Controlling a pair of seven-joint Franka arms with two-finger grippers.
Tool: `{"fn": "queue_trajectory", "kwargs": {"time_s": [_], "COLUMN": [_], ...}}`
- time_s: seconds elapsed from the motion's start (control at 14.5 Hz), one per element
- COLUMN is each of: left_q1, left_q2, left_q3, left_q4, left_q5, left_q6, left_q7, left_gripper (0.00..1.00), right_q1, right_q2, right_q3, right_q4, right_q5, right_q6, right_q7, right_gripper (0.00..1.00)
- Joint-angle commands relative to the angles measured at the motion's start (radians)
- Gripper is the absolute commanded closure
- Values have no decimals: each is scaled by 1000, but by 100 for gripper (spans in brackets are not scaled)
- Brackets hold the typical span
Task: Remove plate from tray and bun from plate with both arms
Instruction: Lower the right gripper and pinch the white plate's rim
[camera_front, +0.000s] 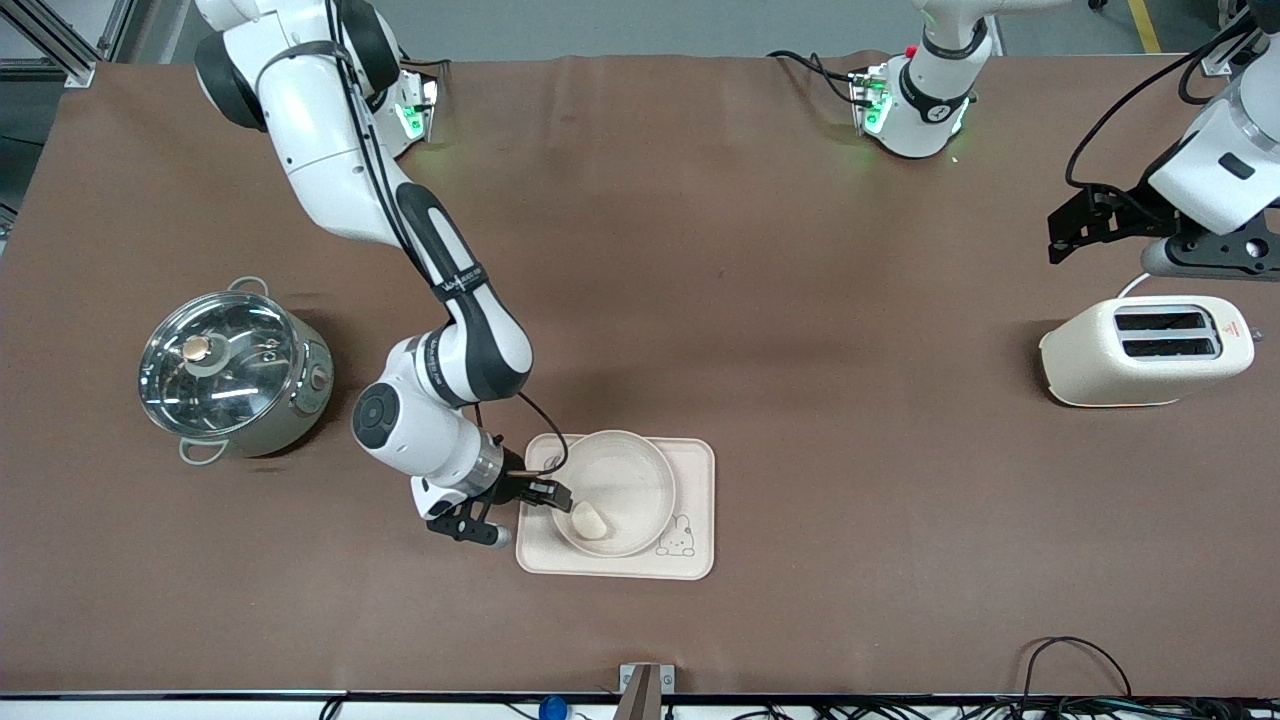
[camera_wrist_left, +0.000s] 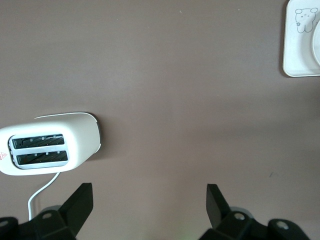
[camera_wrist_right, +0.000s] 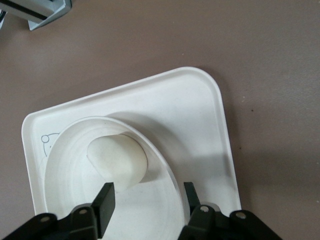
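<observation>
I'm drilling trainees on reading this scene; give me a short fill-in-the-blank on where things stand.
1. The bun lies in the ____, which sits on the tray.
2. The right gripper hangs open over the plate's rim, holding ____.
3. The open left gripper waits above the table near the ____.
4. The pot stands toward the ____ arm's end of the table.

Missing words: plate; nothing; toaster; right
</observation>
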Motion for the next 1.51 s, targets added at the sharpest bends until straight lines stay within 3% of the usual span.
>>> {"fn": "queue_trajectory", "kwargs": {"time_s": [0.0, 0.28, 0.55, 0.69, 0.83, 0.89, 1.17, 1.44], "left_q1": [2, 8, 8, 8, 8, 8, 8, 7], "left_q2": [7, 7, 7, 6, 7, 7, 7, 7], "left_q3": [1, 1, 1, 1, 1, 1, 1, 1], "left_q4": [15, 14, 9, 9, 8, 9, 8, 9], "left_q5": [-3, -3, -3, -3, -3, -3, -3, -3], "left_q6": [-1, -4, -7, -7, -7, -7, -7, -7], "left_q7": [20, 20, 20, 20, 20, 20, 20, 20], "left_gripper": [0, 0, 0, 0, 0, 0, 0, 0], "right_q1": [11, 10, 51, 51, 47, 42, 10, 10], "right_q2": [16, 16, 10, 13, 13, 13, -21, -221], "right_q3": [-9, -9, -9, -9, -9, -9, -7, -4], "right_q4": [13, 9, -70, -70, -71, -70, -118, -354], "right_q5": [-40, -86, -89, -89, -89, -91, -85, -78], "right_q6": [0, 1, 90, 95, 95, 93, 80, 81], "right_q7": [15, 10, 20, 12, 7, 3, -71, -155], "right_gripper": [39, 39, 40, 58, 93, 99, 100, 100]}}
